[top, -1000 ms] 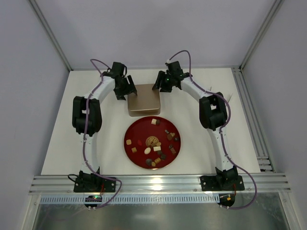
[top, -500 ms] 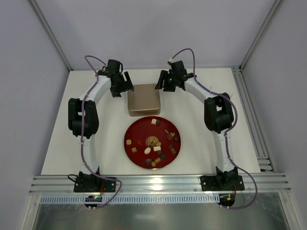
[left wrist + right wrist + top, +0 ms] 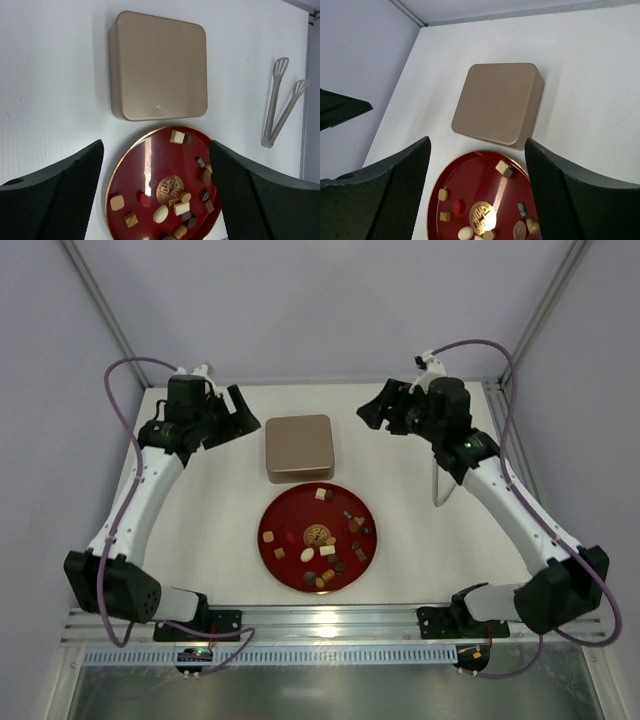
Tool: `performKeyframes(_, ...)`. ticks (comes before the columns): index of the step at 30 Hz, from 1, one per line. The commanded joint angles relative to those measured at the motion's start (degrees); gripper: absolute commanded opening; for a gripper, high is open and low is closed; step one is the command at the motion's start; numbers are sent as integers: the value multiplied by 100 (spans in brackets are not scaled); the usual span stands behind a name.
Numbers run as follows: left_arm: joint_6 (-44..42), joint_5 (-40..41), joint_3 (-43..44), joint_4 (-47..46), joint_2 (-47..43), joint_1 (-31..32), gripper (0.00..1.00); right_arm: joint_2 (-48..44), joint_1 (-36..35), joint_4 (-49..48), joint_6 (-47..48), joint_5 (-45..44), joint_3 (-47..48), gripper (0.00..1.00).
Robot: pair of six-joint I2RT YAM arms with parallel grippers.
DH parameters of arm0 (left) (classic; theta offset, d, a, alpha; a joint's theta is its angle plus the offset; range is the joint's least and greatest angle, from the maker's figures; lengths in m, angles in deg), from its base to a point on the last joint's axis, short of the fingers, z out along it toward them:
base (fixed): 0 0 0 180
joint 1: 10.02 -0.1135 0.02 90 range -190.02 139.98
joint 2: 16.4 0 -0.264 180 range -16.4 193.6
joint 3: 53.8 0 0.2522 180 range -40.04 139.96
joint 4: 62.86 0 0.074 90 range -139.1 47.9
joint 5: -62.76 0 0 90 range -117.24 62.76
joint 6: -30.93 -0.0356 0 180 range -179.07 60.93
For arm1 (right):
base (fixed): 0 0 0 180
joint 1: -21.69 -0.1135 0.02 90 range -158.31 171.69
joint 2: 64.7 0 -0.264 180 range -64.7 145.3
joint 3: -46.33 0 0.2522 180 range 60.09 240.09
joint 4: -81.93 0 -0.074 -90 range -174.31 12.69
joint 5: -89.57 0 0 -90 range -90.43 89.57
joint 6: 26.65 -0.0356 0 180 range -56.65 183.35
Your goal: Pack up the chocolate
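White surface [image 3: 420,540]: my left claw [image 3: 244,413] and right claw [image 3: 373,412] backed off closed box [image 3: 298,446] to far corners, open, empty; chocolate [image 3: 321,494] unpacked.

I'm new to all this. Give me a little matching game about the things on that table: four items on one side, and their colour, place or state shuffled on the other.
1 box
2 plate
3 tongs
4 chocolate

A lying on the bare table, right of the plate
B scattered on the red dish
C red, gold emblem in the middle
D tan-gold, closed

Pairs: 1-D, 2-C, 3-A, 4-B
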State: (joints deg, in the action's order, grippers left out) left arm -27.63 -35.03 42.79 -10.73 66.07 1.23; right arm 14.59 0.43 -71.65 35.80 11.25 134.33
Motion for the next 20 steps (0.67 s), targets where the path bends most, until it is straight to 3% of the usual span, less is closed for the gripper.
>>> performKeyframes(1,-200,-222,-573,-31,-871,53,84,-1086,-10,-124,57,-359,-795,77)
performKeyframes(5,-358,-197,-1171,144,-2065,62,86,-2249,-19,358,180,-763,-1595,81)
performKeyframes(11,-437,-293,-1619,478,-2929,62,86,-3540,-28,868,294,-1097,-2255,85)
performKeyframes(20,-332,-319,-1709,601,-3352,62,86,-3736,-19,1063,382,-1142,-2221,86)
